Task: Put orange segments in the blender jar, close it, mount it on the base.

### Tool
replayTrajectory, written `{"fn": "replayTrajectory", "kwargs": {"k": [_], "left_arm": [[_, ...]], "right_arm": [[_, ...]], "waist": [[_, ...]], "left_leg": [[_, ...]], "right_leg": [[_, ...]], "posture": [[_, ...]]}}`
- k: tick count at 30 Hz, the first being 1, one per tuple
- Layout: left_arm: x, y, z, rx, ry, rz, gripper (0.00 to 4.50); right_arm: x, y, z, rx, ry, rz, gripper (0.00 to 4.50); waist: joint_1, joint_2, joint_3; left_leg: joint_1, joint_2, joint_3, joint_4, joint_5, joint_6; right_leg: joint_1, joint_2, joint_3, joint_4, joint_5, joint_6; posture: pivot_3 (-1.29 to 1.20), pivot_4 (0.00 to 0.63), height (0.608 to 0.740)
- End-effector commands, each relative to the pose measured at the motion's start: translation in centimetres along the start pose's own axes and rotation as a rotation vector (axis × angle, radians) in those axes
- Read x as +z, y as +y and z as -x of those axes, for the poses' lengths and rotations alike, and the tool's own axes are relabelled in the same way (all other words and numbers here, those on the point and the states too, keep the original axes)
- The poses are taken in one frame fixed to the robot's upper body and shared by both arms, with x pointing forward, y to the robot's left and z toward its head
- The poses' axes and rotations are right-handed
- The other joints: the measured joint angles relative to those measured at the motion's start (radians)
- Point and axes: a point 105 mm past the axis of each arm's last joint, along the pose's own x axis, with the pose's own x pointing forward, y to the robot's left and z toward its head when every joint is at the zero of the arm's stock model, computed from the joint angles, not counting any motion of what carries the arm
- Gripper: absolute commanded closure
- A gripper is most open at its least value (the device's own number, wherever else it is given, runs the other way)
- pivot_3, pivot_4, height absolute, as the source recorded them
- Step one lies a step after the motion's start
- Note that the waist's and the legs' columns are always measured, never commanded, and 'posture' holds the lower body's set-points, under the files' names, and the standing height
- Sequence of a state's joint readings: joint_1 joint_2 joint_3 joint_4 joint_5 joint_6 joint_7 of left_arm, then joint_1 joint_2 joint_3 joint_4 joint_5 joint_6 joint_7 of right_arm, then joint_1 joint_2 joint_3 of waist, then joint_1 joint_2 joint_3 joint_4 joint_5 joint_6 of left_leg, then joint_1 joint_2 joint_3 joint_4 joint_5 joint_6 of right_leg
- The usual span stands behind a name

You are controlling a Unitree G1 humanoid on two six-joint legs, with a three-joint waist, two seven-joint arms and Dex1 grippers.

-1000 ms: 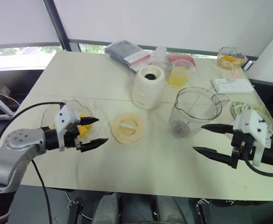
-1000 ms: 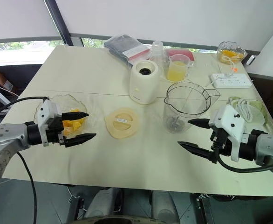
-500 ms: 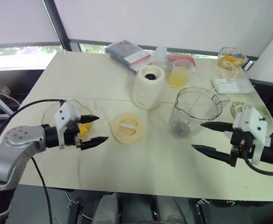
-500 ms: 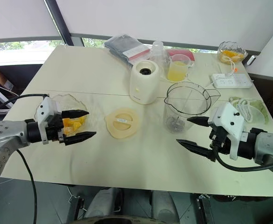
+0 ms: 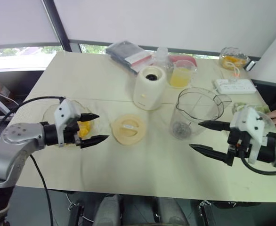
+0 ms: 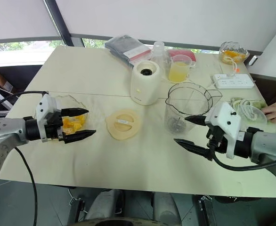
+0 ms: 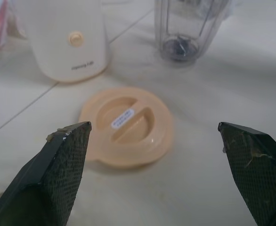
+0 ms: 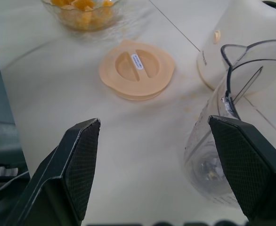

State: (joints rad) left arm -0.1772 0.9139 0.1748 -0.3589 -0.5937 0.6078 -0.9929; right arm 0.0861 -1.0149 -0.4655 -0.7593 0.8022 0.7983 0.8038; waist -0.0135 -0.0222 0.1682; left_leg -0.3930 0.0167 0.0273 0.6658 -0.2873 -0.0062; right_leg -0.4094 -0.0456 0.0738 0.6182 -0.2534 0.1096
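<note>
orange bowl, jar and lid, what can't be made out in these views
- orange segments: count unclear in the eye views; the left gripper covers part of the glass bowl.
- blender jar: in the right wrist view, cut off by the edge and partly behind the right gripper.
- lid label: print too small to read in the left wrist view.

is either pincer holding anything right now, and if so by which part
Nothing is held. The left pincer is open and empty by the bowl of orange segments; the right pincer is open and empty near the blender jar.
</note>
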Motion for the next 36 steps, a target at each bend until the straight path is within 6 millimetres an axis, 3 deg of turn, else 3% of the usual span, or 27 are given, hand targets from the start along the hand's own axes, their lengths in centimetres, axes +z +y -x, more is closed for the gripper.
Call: {"fn": "replayTrajectory", "kwargs": {"k": [1, 4, 8, 14, 22, 29, 36], "left_arm": [[0.9, 2.2, 2.0, 0.048, 0.034, -0.058, 0.0], [1.0, 4.1, 3.7, 0.066, 0.078, -0.045, 0.0], [-0.9, 6.3, 5.8, 0.067, 0.209, -0.017, 0.0], [-2.2, 8.9, 7.5, 0.067, 0.305, 0.055, 0.0], [-4.1, 10.0, 6.8, -0.001, 0.441, 0.072, 0.0], [-7.9, 10.7, 5.9, 0.03, 0.631, 0.112, 0.0], [-9.7, 11.1, 5.0, 0.094, 0.633, 0.182, 0.0]], "right_arm": [[0.7, 0.3, -0.6, 0.011, -0.047, 0.021, 0.64], [0.6, 0.7, -1.4, 0.022, -0.065, 0.019, 0.64], [0.6, 1.3, -2.5, 0.041, -0.098, 0.013, 0.64], [0.2, 1.8, -3.7, 0.045, -0.123, 0.003, 0.64], [-0.2, 3.3, -4.6, 0.015, -0.161, -0.037, 0.64], [-0.5, 4.0, -5.3, -0.005, -0.155, -0.037, 0.64], [-0.9, 4.2, -5.6, -0.014, -0.145, -0.036, 0.64]], "waist": [[-0.001, -0.001, 0.0], [-0.001, -0.001, 0.001], [-0.003, -0.001, 0.001], [0.003, -0.002, 0.0], [0.002, -0.002, 0.0], [-0.001, -0.003, 0.0], [0.0, -0.003, 0.0]], "left_leg": [[0.0, 0.0, 0.0, 0.0, 0.0, 0.0], [0.0, 0.0, 0.0, 0.0, 0.0, 0.0], [0.0, 0.0, 0.001, 0.0, 0.0, 0.0], [-0.001, 0.0, 0.001, 0.0, 0.0, 0.0], [-0.002, -0.001, 0.001, 0.001, 0.0, 0.0], [-0.001, -0.002, 0.001, 0.002, 0.0, 0.0], [0.0, -0.001, -0.001, 0.003, 0.0, 0.0]], "right_leg": [[0.0, 0.0, 0.0, 0.0, 0.0, 0.0], [0.0, 0.001, 0.0, 0.001, 0.0, 0.0], [-0.001, 0.0, 0.0, 0.001, 0.0, 0.0], [-0.001, 0.0, -0.001, 0.001, 0.0, 0.0], [-0.002, 0.0, -0.001, 0.003, 0.0, 0.0], [-0.004, 0.001, -0.001, 0.011, 0.0, 0.0], [-0.004, 0.001, -0.001, 0.012, 0.0, 0.001]], "posture": [[0.0, 0.15, 0.74], [0.0, 0.15, 0.74], [0.0, 0.15, 0.74], [0.0, 0.15, 0.74], [0.0, 0.15, 0.74], [0.0, 0.15, 0.74], [0.0, 0.15, 0.74]]}}
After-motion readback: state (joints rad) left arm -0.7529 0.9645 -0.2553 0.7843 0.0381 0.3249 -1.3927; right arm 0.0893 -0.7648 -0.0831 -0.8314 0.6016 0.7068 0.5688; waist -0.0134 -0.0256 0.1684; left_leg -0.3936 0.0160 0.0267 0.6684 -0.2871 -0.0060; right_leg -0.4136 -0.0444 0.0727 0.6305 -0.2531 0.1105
